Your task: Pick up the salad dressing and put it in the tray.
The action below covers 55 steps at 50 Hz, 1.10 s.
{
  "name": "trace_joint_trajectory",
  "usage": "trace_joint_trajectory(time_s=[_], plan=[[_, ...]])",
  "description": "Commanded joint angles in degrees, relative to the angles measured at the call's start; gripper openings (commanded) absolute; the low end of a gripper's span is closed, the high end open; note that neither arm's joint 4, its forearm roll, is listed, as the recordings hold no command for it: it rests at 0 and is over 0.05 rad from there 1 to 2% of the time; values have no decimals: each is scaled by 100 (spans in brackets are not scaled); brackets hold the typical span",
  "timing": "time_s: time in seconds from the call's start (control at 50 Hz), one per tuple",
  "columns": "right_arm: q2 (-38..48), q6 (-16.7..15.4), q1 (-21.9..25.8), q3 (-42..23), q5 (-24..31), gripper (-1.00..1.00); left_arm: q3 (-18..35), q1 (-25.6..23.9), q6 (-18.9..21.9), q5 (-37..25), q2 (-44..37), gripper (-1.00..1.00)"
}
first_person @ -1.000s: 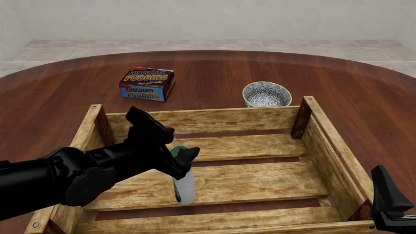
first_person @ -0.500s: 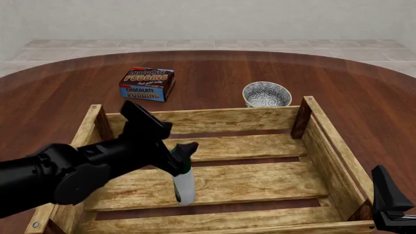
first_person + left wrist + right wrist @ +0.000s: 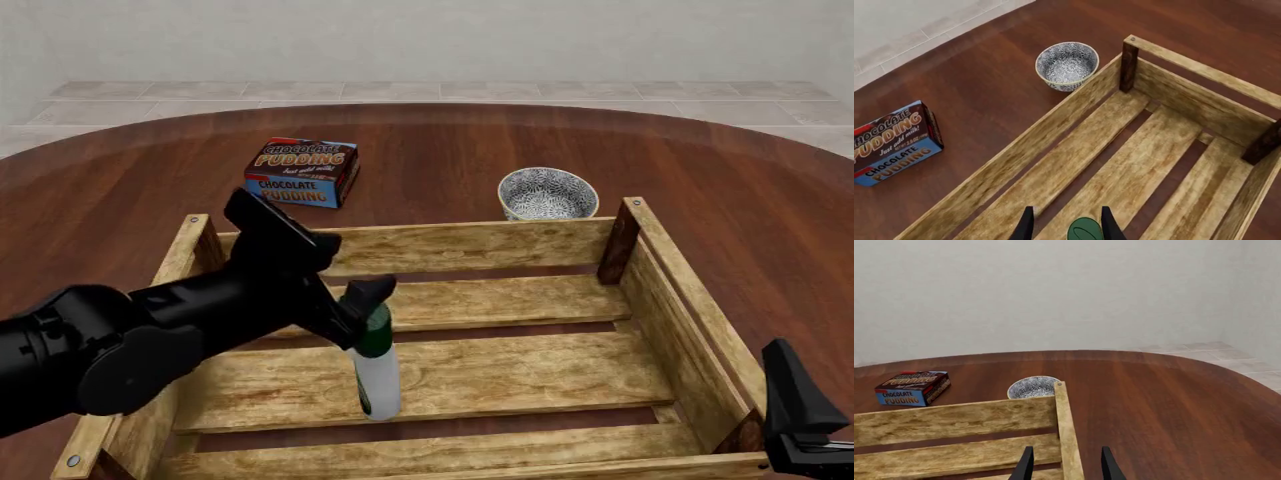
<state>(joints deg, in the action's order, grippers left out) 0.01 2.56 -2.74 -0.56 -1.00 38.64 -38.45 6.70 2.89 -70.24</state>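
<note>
Fingers of the left hand point(image 3: 358, 308) sit on either side of the dark green cap of the salad dressing point(image 3: 378, 375), wide open and drawing up off it; they have just let go. In the left wrist view the cap shows between the two fingertips point(image 3: 1025, 227), with gaps visible beside it, which fits a released hold. The bottle stands upright inside the tray point(image 3: 467, 245), its base on a floor slat toward the left half of the tray, well apart from every wall. That upright pose suits a release: set down on its flat base, on a broad slat, it stays up now that it is freed. The arm reaches in over the tray's left wall, high enough to clear it.

The right hand point(image 3: 801, 420) hangs just outside the tray's near right corner, fingers parted and holding nothing, kept out of the way.

Beyond the tray's far wall on the tabletop point(image 3: 694, 150) sit a white patterned bowl point(image 3: 547, 194), toward the right end, and a chocolate pudding box point(image 3: 302, 171), toward the left end.
</note>
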Motion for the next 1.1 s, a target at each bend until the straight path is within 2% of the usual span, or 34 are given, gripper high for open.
trace_joint_trajectory(time_s=[0.02, 1.1], plan=[[0, -6, 5, 8, -4, 100, -16, 47, 35, -51, 113, 100], [0, 1, -4, 18, -11, 100, 186, 263, 128, -797, 1311, 100]])
